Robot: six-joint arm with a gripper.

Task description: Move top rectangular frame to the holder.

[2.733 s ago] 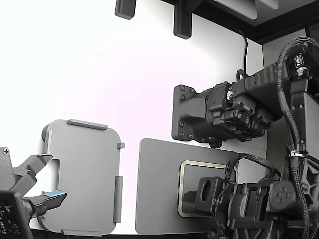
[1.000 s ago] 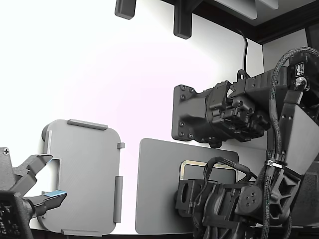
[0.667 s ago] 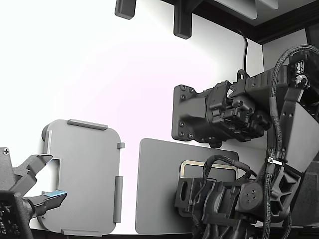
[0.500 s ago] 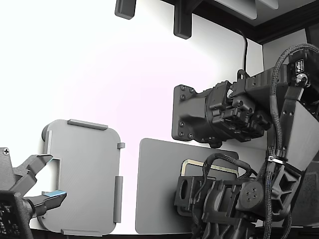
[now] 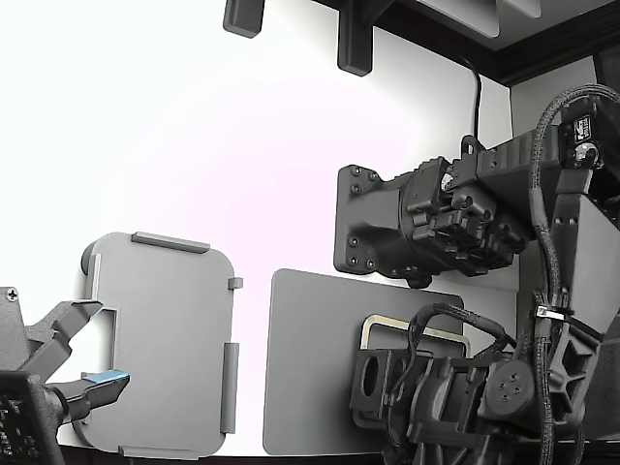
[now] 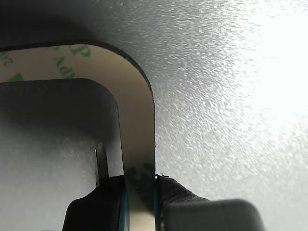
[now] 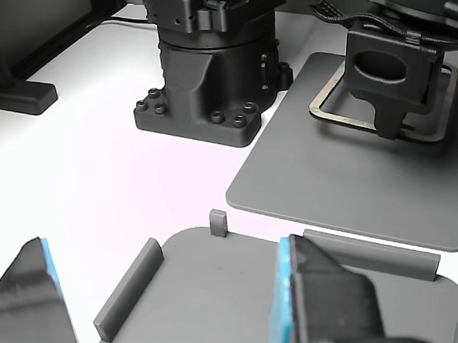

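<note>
The claw (image 6: 139,185) pinches the top rectangular frame (image 6: 137,125) border, ready for lifting toward the holder (image 5: 165,339) at the exterior view's left.

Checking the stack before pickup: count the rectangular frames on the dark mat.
1 visible: the top rectangular frame lies on the dark mat, with the tool straddling its edge. Others beneath it may be hidden.

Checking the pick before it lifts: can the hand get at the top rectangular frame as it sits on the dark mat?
Likely yes: the hand already straddles the frame border, with nothing blocking it on the mat.
</note>
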